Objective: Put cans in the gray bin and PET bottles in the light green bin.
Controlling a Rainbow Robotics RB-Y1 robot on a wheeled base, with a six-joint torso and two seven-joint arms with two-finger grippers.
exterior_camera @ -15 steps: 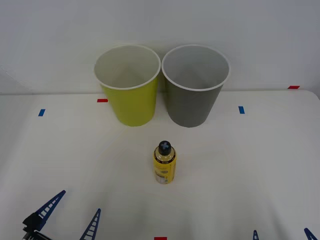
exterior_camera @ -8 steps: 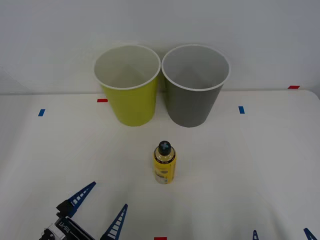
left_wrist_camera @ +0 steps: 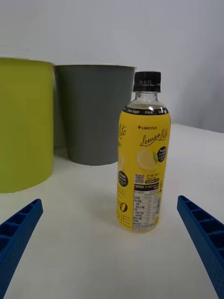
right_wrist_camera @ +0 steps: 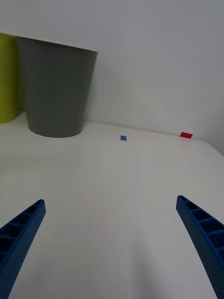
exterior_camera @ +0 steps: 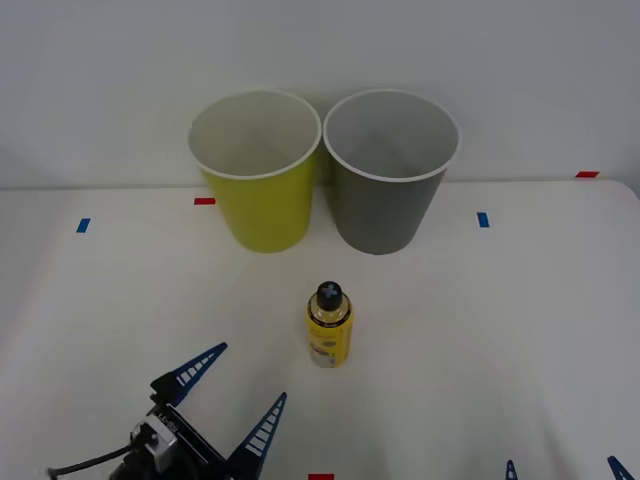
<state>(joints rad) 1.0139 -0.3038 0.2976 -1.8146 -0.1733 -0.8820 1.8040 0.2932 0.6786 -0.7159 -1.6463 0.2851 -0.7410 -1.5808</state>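
A small plastic bottle (exterior_camera: 329,326) stands upright near the middle of the white table (exterior_camera: 520,330), alone, with bare tabletop all around it. It has a black screw cap, a clear neck and a yellow label printed with a lemon. Behind it, against the pale wall, two round bins stand side by side with their white rims nearly touching: the light green bin (exterior_camera: 258,172) on the robot's left and the gray bin (exterior_camera: 388,172) on its right. The bottle sits in front of the gap between them, well clear of both.

The left gripper (exterior_camera: 232,398) is low over the table at the near edge, to the left of the bottle and a little nearer the robot. Its two blue ribbed fingers are spread wide and hold nothing. From the left wrist camera the bottle (left_wrist_camera: 142,154) stands between the two fingertips but farther out, not touched by either, with the green bin (left_wrist_camera: 23,124) and the gray bin (left_wrist_camera: 93,114) behind it.

The right gripper (exterior_camera: 565,470) waits at the near right edge of the table, its fingers also spread apart and empty. Its wrist camera looks over bare table toward the gray bin (right_wrist_camera: 58,86), with a blue tape mark (right_wrist_camera: 123,138) and a red tape mark (right_wrist_camera: 186,135) on the table farther off.
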